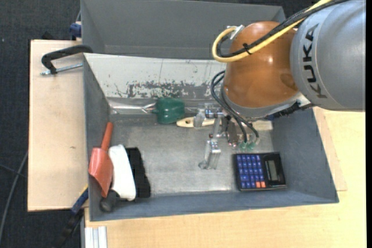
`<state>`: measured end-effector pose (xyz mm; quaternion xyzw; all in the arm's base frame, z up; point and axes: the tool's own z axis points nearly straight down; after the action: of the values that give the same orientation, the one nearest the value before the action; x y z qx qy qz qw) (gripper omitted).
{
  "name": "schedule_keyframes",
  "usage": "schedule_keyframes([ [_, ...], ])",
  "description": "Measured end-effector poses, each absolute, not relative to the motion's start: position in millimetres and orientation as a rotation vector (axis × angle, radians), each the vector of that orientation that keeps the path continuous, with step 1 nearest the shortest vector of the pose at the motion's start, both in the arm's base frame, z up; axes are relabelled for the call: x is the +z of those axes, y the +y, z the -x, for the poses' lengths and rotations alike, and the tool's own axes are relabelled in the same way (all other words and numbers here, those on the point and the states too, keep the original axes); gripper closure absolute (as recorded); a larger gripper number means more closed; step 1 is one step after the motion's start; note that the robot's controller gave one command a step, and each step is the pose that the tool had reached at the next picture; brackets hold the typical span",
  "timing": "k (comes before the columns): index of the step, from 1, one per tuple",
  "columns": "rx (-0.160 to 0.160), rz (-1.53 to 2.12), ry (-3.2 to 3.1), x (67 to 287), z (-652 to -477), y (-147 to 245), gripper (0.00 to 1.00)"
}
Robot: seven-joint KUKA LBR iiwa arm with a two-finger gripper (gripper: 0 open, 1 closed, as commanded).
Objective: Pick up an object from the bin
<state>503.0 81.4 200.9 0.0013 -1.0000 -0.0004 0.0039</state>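
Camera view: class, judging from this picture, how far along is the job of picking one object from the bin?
Done: the claw is down inside the bin, near its floor. In hand: it hangs between the green lump and the blue-keyed calculator, its tip apart from both. Left: grasping and lifting; both things lie on the floor.

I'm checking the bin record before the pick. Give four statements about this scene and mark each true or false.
1. The calculator lies near the right side of the bin in the view. True.
2. The green thing rests on the calculator. False: it lies by the far wall, apart from it.
3. The gripper is left of the calculator in the view. True.
4. The orange-red scoop lies mid-bin. False: it lies at the left side, beside a white thing.
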Motion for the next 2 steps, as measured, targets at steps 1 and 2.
schedule_keyframes([
  [1, -0.003, -0.001, -3.143, 205.3, -504.9, 80.9, 0.00],
  [2, -0.002, -0.061, -3.144, 138.7, -541.5, 25.6, 0.00],
])
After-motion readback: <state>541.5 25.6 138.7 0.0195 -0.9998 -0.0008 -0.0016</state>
